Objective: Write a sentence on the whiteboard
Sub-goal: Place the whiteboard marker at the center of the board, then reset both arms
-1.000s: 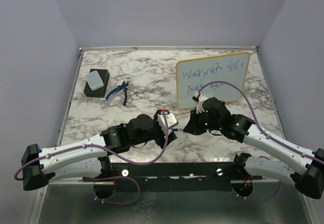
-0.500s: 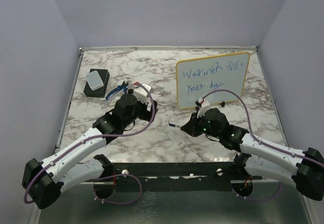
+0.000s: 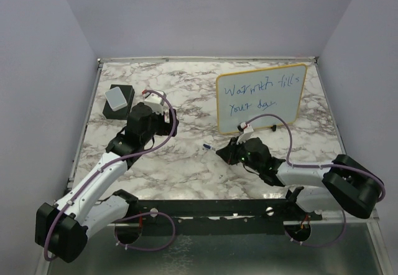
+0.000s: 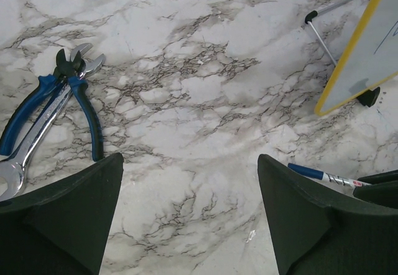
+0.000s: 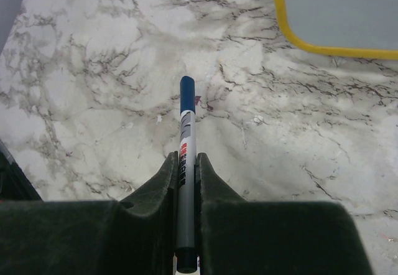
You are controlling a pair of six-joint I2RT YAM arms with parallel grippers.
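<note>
Left tool [image 4: 189, 160] back near pliers [image 4: 74, 94], jaws apart; right tool [image 5: 185, 158] farther from whiteboard [image 3: 292, 101], clamped on marker [image 5: 186, 116].

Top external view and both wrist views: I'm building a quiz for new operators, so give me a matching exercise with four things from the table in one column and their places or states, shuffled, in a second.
Things
1. blue-capped grey marker pen
2. blue-handled pliers
3. yellow-framed white whiteboard
4. grey-topped black eraser block

Places or states
A. stands upright at the far right, bearing the blue handwritten sentence
B. clamped in the right gripper
C. lies flat beside a silver wrench
D. sits at the far left

Pairs: 1-B, 2-C, 3-A, 4-D
</note>
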